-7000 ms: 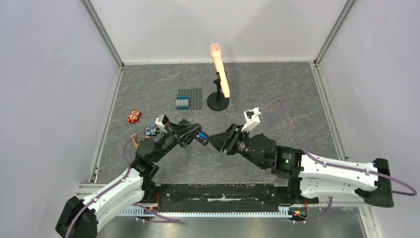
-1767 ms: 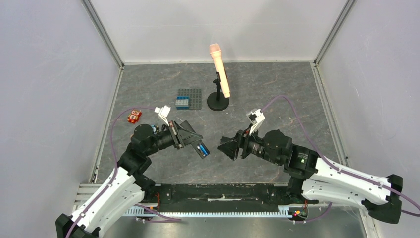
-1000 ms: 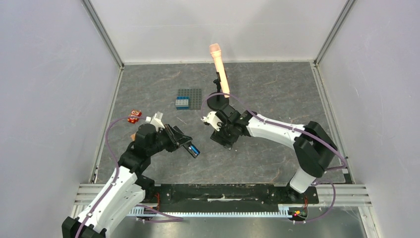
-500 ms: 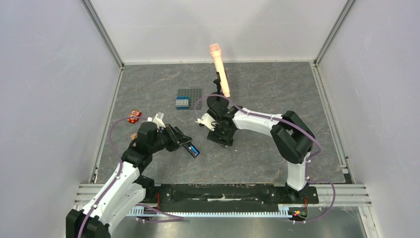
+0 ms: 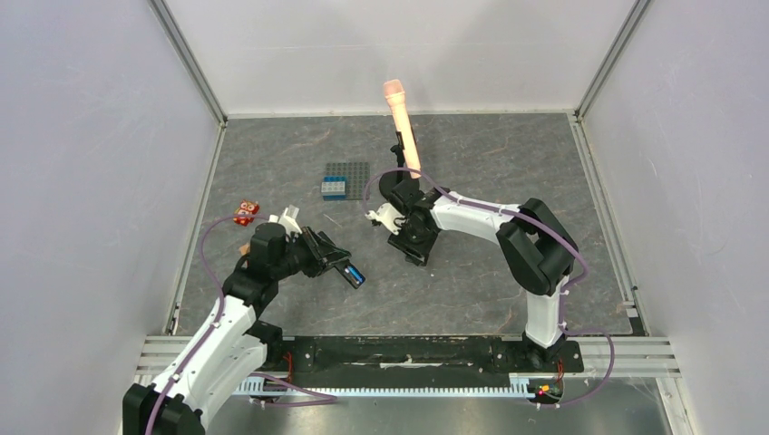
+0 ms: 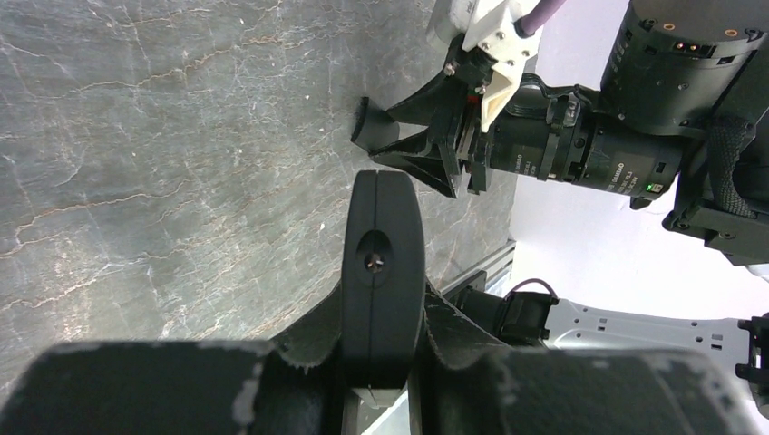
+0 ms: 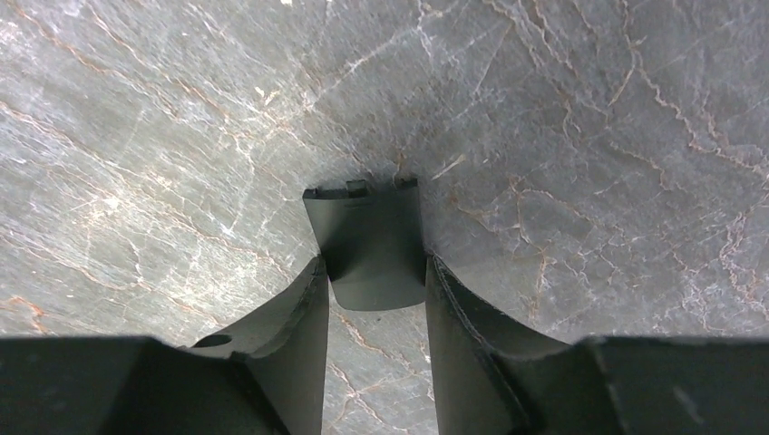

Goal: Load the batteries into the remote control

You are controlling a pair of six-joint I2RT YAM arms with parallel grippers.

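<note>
Top external: overhead from behind the bases, whole table (image 5: 508,172); left wrist: low, sideways, sharing the right gripper (image 6: 376,136) with top view; right wrist: straight down, close on the table surface.

Left arm (image 5: 218,335), right arm (image 5: 467,217): white shell links, black motor joints, purple cable (image 5: 201,249) looped along each. Left gripper (image 5: 337,265), right gripper (image 7: 372,272): black plastic fingers, chipped greyish edges. Green light (image 6: 649,188) on right arm's joint.
</note>
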